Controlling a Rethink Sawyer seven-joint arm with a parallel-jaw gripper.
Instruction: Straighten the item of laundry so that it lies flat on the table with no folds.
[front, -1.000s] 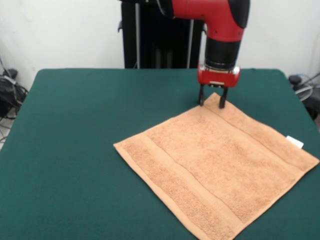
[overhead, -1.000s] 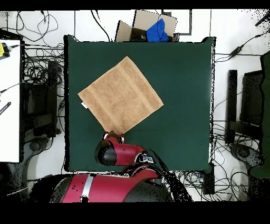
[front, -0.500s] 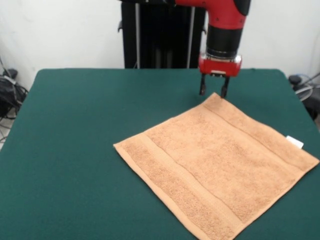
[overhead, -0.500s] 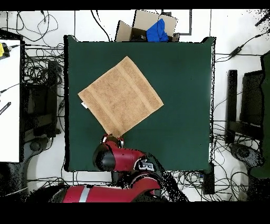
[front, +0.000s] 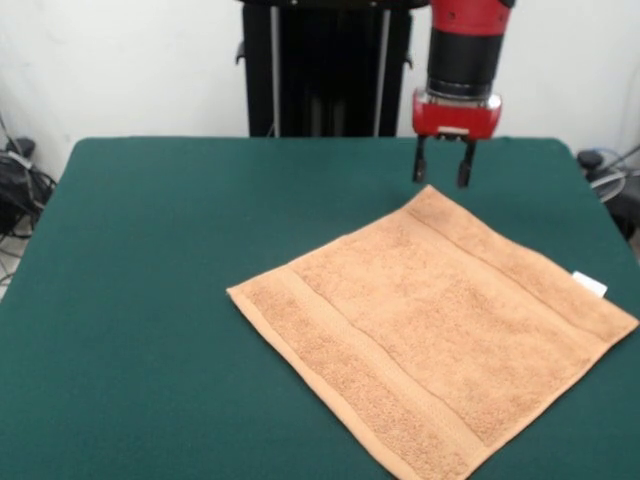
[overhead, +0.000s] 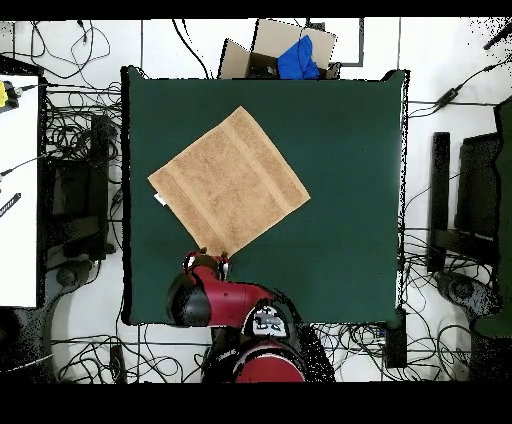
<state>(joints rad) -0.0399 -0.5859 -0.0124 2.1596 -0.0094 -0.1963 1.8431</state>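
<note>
The orange-tan towel (front: 435, 328) lies spread flat as a diamond on the dark green table (front: 160, 300), with its white tag (front: 589, 284) at the right corner. In the overhead view the towel (overhead: 229, 182) sits left of the table's (overhead: 345, 180) middle. My gripper (front: 443, 176) hangs open and empty just above and behind the towel's far corner, not touching it. In the overhead view the gripper (overhead: 207, 262) is at the towel's bottom corner.
The robot's black pedestal (front: 325, 70) stands behind the table's far edge. A cardboard box with a blue item (overhead: 292, 52) sits beyond the table's top edge in the overhead view. Cables lie around the table on the floor.
My gripper has risen, still open, from the towel's far corner. The towel has stayed flat in place.
</note>
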